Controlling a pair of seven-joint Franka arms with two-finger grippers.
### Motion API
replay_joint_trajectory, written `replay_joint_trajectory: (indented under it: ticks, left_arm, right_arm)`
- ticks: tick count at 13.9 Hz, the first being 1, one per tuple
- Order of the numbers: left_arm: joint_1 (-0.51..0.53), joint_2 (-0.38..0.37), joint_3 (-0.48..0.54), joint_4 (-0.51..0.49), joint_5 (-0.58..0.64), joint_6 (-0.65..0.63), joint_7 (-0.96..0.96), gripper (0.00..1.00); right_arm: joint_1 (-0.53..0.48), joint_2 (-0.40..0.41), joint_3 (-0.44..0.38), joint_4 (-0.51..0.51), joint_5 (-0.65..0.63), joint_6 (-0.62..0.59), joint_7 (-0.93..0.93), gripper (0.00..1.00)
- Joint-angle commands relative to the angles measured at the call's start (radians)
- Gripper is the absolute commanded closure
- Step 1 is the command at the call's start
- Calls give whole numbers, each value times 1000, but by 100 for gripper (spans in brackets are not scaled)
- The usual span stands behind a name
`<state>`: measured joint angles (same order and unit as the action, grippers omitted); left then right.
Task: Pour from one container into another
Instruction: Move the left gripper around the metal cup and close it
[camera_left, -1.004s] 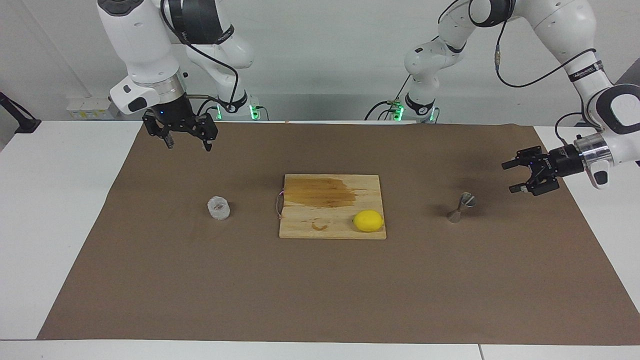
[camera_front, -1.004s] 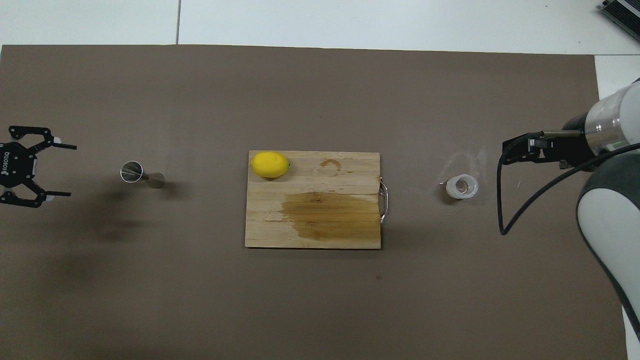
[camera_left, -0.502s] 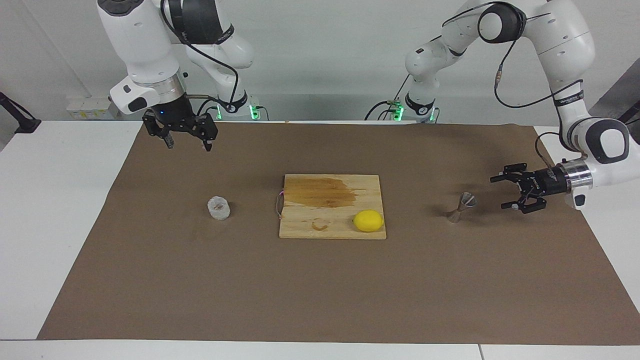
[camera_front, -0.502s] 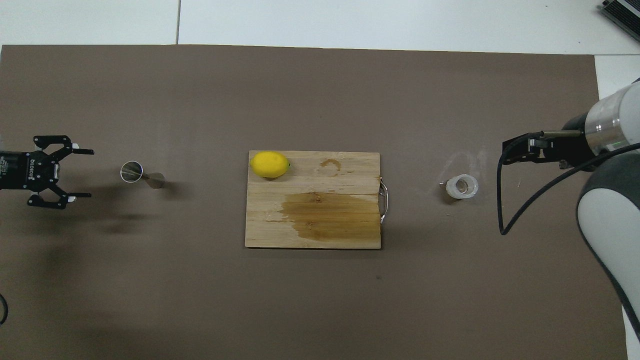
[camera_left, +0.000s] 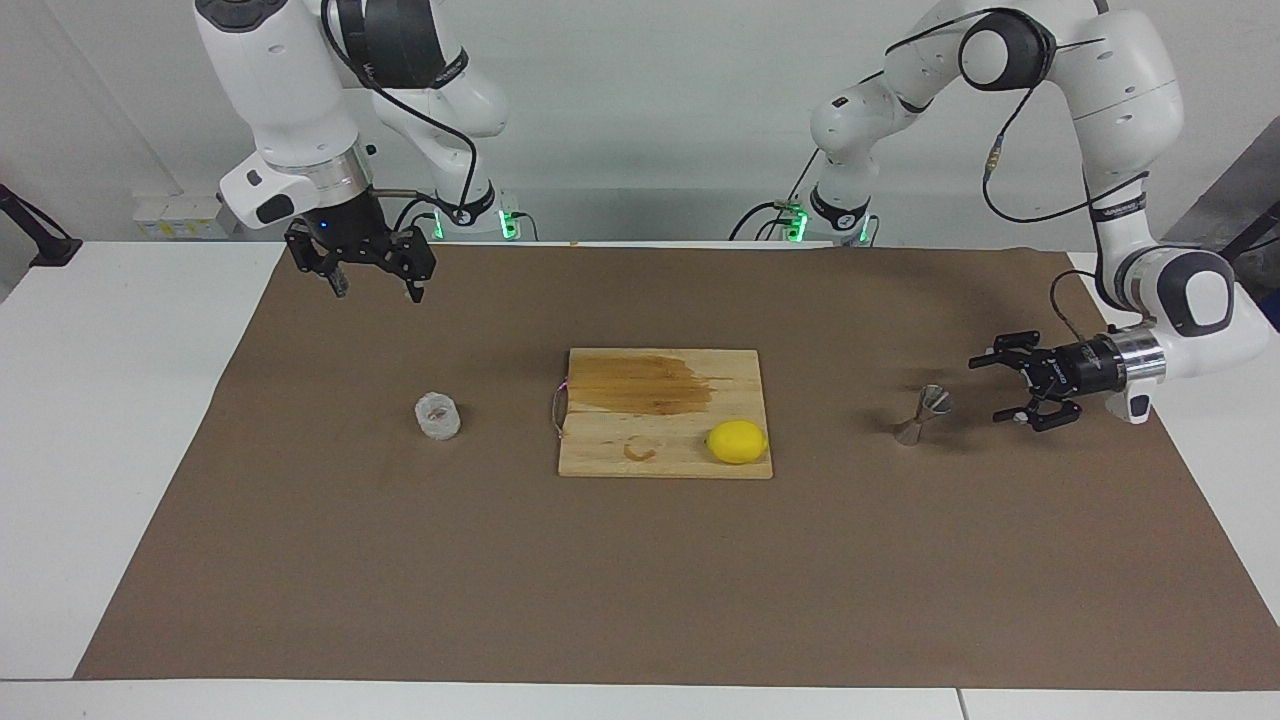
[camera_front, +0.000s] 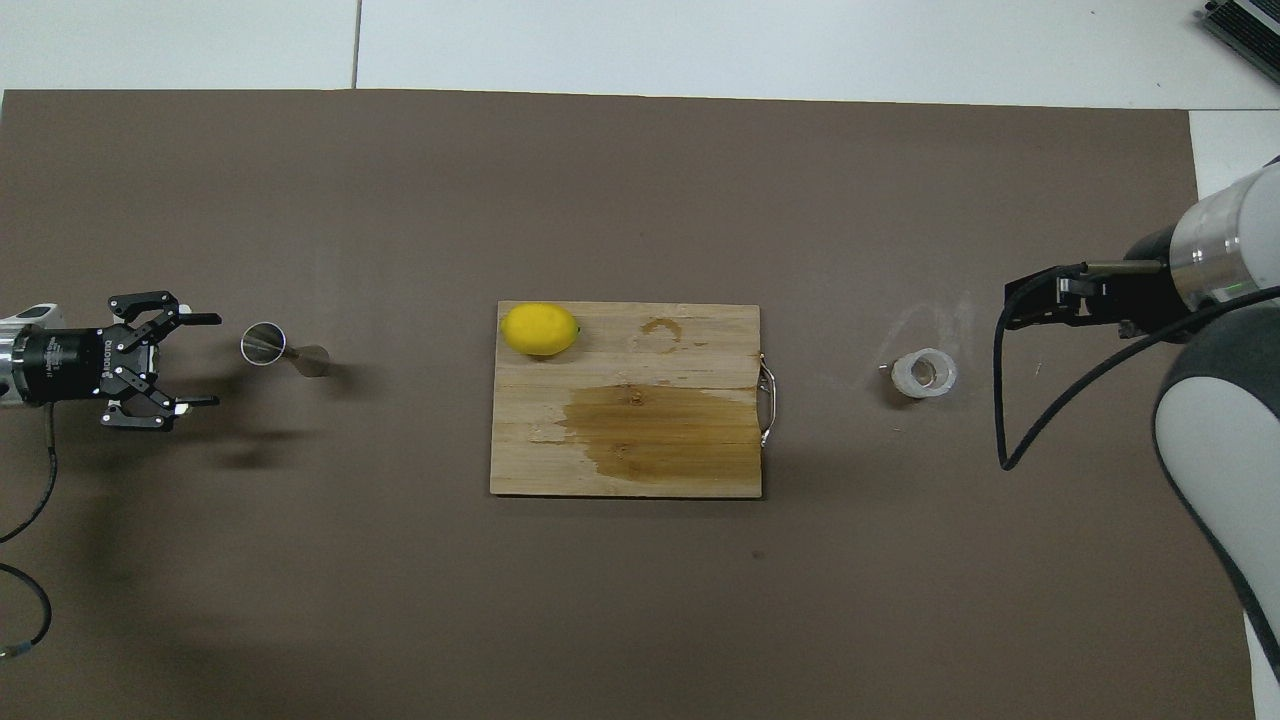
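The squat clear textured cup (camera_left: 437, 415) stands on the brown mat toward the right arm's end, also in the overhead view (camera_front: 924, 373). The silvery hourglass jigger (camera_left: 925, 413) stands on the mat toward the left arm's end, also in the overhead view (camera_front: 283, 351). My left gripper (camera_left: 986, 390) is open, held sideways low over the mat, just beside the jigger and pointing at it without touching; it also shows in the overhead view (camera_front: 217, 360). My right gripper (camera_left: 378, 290) is open and empty, raised over the mat, apart from the cup.
A wooden cutting board (camera_left: 610, 440) with a wet stain lies in the middle of the mat, a wire handle on its edge toward the cup. A yellow lemon (camera_left: 737, 441) sits on the board's corner toward the jigger. White table borders the mat (camera_left: 640, 580).
My left gripper has come down and moved toward the jigger, staying open. The right arm, cup, jigger and lemon have not moved.
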<state>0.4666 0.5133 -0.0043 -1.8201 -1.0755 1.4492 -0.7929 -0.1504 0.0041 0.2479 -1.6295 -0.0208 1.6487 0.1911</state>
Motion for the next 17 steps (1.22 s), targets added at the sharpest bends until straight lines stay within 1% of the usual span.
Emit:
replay_joint_trajectory:
  ticks: [1, 3, 7, 9, 17]
  left_arm:
    - [3, 10, -10, -27, -26, -4, 36, 0]
    - [4, 27, -10, -31, -52, -4, 52, 0]
    - [-2, 27, -11, -47, -76, -3, 87, 0]
    - [-23, 27, -11, -47, -83, 2, 113, 0]
    - [-51, 28, -13, -84, -162, 37, 144, 0]
  right_arm:
    - [-9, -7, 5, -1, 2, -7, 2, 0]
    - [-9, -7, 5, -1, 2, -7, 2, 0]
    - [-9, -7, 5, -1, 2, -7, 2, 0]
    - [-9, -7, 5, -1, 2, -7, 2, 0]
    - [-9, -7, 5, -1, 2, -7, 2, 0]
